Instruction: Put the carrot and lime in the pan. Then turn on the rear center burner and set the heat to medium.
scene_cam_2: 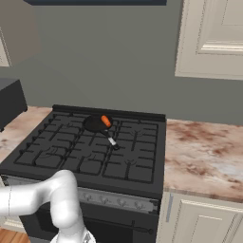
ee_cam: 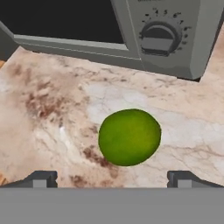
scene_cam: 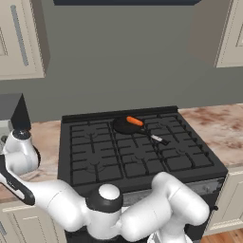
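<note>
Marbled brown worktop [ee_cam: 52, 109] bears the round green lime [ee_cam: 129, 137] before the wide-open gripper [ee_cam: 112, 178]; with the orange carrot [scene_cam: 135, 121] in the black pan [scene_cam: 124, 126], descending and closing comes next.

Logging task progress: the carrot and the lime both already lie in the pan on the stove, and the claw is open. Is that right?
Not quite. The carrot lies in the pan, but the hand view shows the lime on the marble counter, in front of the open claw.

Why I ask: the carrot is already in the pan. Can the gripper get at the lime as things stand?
Probably yes: the lime lies alone on the counter, between the open gripper fingertips, clear of the appliance behind.
</note>
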